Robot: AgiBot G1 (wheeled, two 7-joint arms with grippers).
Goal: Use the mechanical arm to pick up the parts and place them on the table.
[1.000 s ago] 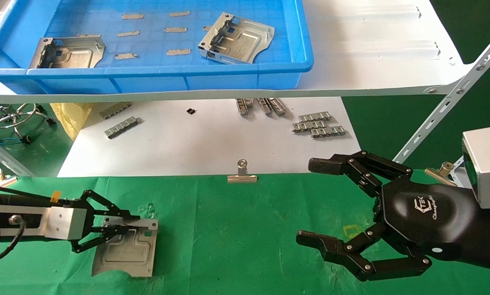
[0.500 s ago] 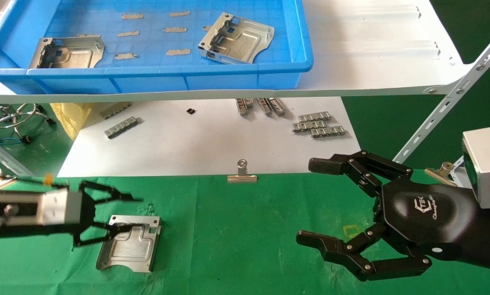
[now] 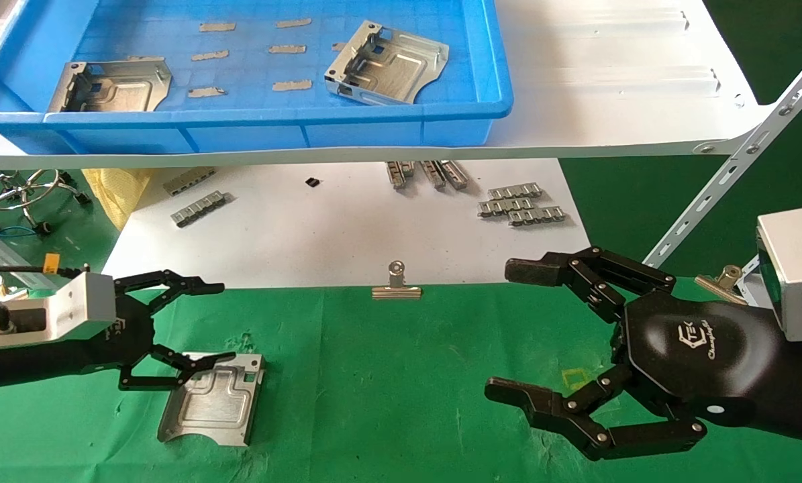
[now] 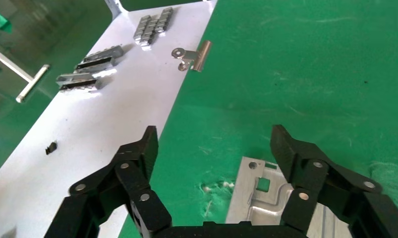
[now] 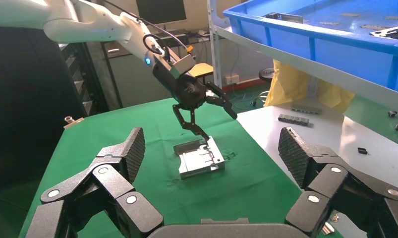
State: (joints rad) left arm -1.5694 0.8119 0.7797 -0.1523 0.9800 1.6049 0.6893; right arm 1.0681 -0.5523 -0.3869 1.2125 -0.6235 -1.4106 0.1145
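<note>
Metal bracket (image 3: 211,400) is seen lying flat on the table (image 3: 387,402), near the front-left corner of the green cloth. The left mechanical arm (image 3: 179,335) is held just above it with fingers spread wide, nothing gripped; in the right wrist view the lower finger (image 5: 196,130) comes very close to the bracket's edge (image 5: 200,157), and whether it touches cannot be told. In the left wrist view the two fingertips (image 4: 146,144) are seen well apart, w/ the bracket's corner (image 4: 258,191) below and between them.

Two more brackets are kept in the blue tray (image 3: 266,121) on the white shelf board (image 3: 609,100) beyond the table's far edge: one (image 3: 111,84) at the tray's left side, one (image 3: 387,64) nearer its right side, the second tilted. Small flat tabs (image 3: 286,48) are scattered between them on the tray floor.

At the middle of the cloth's far edge a binder clip (image 3: 396,285) is fixed, where the white sheet (image 3: 320,235) meets the cloth. Grey ridged strips (image 3: 520,203) are laid on that sheet, some to the left, some to the right.

The right mechanical arm (image 3: 541,335) is parked over the front-right part of the table, palm shell w/ white logo upward, fingers opened and empty. A small yellow square mark (image 3: 577,378) is seen on the cloth between its fingers.
</note>
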